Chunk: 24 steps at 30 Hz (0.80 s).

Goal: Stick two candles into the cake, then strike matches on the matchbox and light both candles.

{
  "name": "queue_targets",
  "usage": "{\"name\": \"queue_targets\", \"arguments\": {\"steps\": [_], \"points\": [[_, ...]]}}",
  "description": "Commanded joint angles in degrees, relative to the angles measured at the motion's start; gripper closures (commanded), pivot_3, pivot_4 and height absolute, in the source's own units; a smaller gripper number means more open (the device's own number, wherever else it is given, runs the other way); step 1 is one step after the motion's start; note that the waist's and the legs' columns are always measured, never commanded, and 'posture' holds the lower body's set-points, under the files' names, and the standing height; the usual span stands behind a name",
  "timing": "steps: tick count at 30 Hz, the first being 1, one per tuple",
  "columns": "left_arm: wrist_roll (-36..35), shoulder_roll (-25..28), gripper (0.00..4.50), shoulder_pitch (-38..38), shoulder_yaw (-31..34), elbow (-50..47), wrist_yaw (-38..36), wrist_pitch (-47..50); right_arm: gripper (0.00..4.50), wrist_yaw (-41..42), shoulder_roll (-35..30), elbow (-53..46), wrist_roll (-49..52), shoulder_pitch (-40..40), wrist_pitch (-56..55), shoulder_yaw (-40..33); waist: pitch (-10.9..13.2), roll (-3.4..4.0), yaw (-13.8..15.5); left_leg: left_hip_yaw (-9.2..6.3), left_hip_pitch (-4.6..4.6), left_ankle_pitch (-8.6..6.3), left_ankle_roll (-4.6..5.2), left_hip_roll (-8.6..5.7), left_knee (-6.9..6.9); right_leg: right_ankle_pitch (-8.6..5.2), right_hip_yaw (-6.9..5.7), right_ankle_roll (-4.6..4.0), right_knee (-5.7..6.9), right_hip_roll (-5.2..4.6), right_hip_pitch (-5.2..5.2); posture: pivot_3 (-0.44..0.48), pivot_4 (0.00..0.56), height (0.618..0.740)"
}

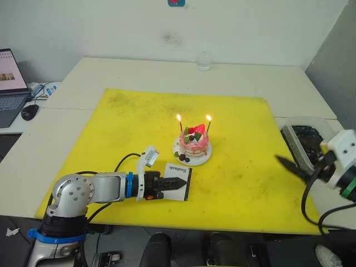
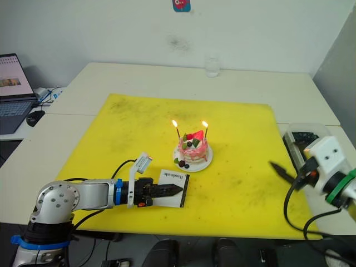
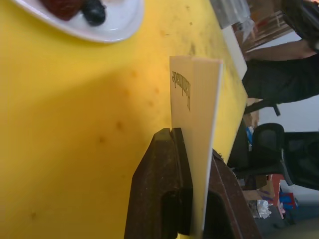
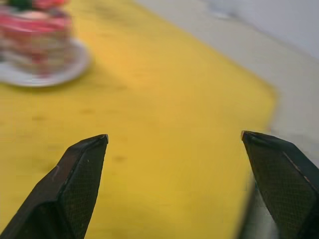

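1. The cake [image 1: 193, 146], pink with a strawberry and dark berries on top, is seen on its small white plate [image 1: 203, 160] near the middle of the yellow mat [image 1: 128, 128].
2. Two candles are stuck upright in the cake's top, one [image 1: 180, 125] on the robot's left side and one [image 1: 208, 125] on the right; a small flame is carried by each.
3. The matchbox [image 1: 178, 173], white with "Handmade" lettering, is held just above the mat near the plate, on the side nearer the robot and slightly to its left.
4. The matchbox is pinched by the left gripper [image 1: 177, 182]: in the left wrist view the white box [image 3: 197, 124] is clamped between the two black fingers [image 3: 162, 189].
5. The right gripper [image 1: 290, 166] is held above the mat well to the right of the cake, with its fingers [image 4: 79, 179] spread wide and nothing between them.
6. A clear container [image 1: 303, 139] with dark contents stands farther to the right of the cake, off the mat's edge.
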Motion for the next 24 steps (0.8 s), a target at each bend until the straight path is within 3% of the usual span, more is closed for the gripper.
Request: {"name": "queue_targets", "arguments": {"steps": [1, 5, 9, 14, 20, 24], "points": [[-0.1, -1.0, 4.50, -1.1, -0.9, 0.3, 0.7, 1.5, 0.03, 0.5, -1.3, -4.4, 4.2, 0.2, 2.5, 1.0, 0.0, -0.01, 0.0, -0.01, 0.00, 0.00, 0.00, -0.03, 0.00, 0.01, 0.00, 0.01, 0.00, -0.01, 0.00, 0.000, 0.150, 0.740], [3.2, -0.8, 4.50, -1.8, -2.5, 0.9, 0.1, 1.8, 0.03, -1.6, -1.0, -5.7, 5.6, -0.4, 3.5, 3.3, 0.0, -0.02, 0.0, -0.01, 0.01, 0.00, 0.00, -0.06, 0.02, 0.03, 0.01, 0.05, 0.00, -0.04, 0.00, 0.000, 0.150, 0.740], [6.3, 0.3, 3.56, -2.2, -4.0, 0.1, -2.8, 1.5, 0.00, -2.7, -1.4, -6.3, 5.9, -0.5, 3.6, 5.4, 0.0, -0.02, 0.0, 0.00, 0.00, 0.00, 0.00, -0.07, 0.00, 0.01, -0.04, 0.01, -0.02, -0.03, -0.01, 0.000, 0.150, 0.740], [7.1, 1.8, 1.90, -3.1, -3.1, -0.8, -5.5, 2.4, 0.00, -3.1, -2.0, -6.3, 6.4, -0.8, 3.7, 6.7, 0.0, -0.02, 0.0, 0.00, -0.01, 0.00, 0.00, -0.04, -0.03, -0.01, -0.04, -0.02, -0.05, -0.03, -0.02, 0.000, 0.150, 0.740], [4.4, 7.8, 0.03, -2.6, 0.3, -4.7, -8.4, 5.3, 0.00, -2.6, -3.4, -5.2, 6.3, -1.8, 3.0, 7.9, 0.0, -0.03, -0.3, -0.02, 0.03, 0.00, 0.00, 0.02, -0.03, -0.02, -0.06, -0.02, 0.00, -0.02, -0.03, 0.000, 0.150, 0.740], [4.3, 13.4, 0.03, -0.5, 2.8, -8.1, -10.4, 5.3, 0.00, -1.4, -4.8, -4.0, 6.5, -3.4, 2.3, 8.2, 0.0, -0.04, -0.3, -0.04, 0.01, 0.00, 0.00, 0.03, -0.05, -0.02, -0.04, -0.04, -0.02, -0.02, -0.05, 0.000, 0.150, 0.740]]}}
